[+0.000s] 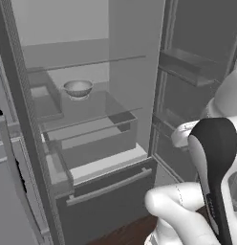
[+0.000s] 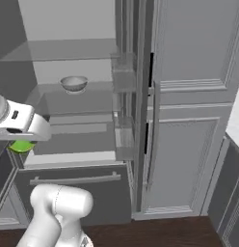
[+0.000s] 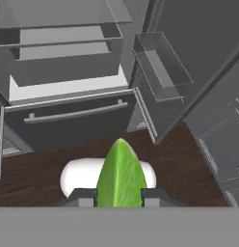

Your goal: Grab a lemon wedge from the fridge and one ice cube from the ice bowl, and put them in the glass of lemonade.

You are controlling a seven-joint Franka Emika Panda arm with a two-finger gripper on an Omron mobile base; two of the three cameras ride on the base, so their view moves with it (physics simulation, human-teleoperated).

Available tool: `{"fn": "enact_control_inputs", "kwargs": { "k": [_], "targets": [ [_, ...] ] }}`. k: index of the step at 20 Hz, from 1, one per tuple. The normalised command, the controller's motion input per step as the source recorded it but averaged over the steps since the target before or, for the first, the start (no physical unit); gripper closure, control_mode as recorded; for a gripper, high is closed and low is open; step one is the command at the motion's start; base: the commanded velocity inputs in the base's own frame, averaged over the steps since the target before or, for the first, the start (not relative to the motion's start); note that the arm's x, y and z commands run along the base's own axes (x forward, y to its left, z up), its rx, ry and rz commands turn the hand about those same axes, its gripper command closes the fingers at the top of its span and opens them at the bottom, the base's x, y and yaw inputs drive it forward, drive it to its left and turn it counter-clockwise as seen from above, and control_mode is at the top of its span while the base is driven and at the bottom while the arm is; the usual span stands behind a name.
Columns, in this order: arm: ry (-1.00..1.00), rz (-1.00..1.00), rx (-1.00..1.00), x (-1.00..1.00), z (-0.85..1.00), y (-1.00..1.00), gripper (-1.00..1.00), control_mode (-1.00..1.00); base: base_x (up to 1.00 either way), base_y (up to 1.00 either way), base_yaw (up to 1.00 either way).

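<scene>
At the bottom centre of the hand view the gripper (image 3: pixel 119 198) pinches the lemon wedge (image 3: pixel 120 176), jaws narrow around it. The fridge (image 1: pixel 87 158) stands open, so back away level, probably keeping the squeeze steady.

End effector (image 3: pixel 119 197) clamped on lemon wedge (image 3: pixel 120 174)

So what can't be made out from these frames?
- Gripper: fingertips out of sight in the left base view; contact with the lemon wedge is hidden there.
- Lemon wedge, right base view: mostly hidden behind the white wrist.
- Bowl in the fridge: its contents are hidden by its rim.
</scene>
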Motion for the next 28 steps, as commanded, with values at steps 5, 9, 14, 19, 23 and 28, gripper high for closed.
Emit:
{"fn": "enact_control_inputs", "kwargs": {
  "k": [5, 9, 14, 19, 23, 28],
  "targets": [
    [0.0, 0.0, 0.0, 0.0, 0.0, 0.0, 1.0, 1.0, -0.94, -0.01, -0.66],
    [0.0, 0.0, 0.0, 0.0, 0.0, 0.0, 1.0, 1.0, -0.65, -0.18, -0.68],
    [0.0, 0.0, 0.0, 0.0, 0.0, 0.0, 1.0, 1.0, -0.09, -0.75, -0.49],
    [0.0, 0.0, 0.0, 0.0, 0.0, 0.0, 1.0, 1.0, 0.58, -0.92, 0.01],
    [0.0, 0.0, 0.0, 0.0, 0.0, 0.0, 1.0, 1.0, 0.81, -0.38, 0.04],
    [0.0, 0.0, 0.0, 0.0, 0.0, 0.0, 1.0, 1.0, 0.94, -0.05, 0.14]
  ]
}}
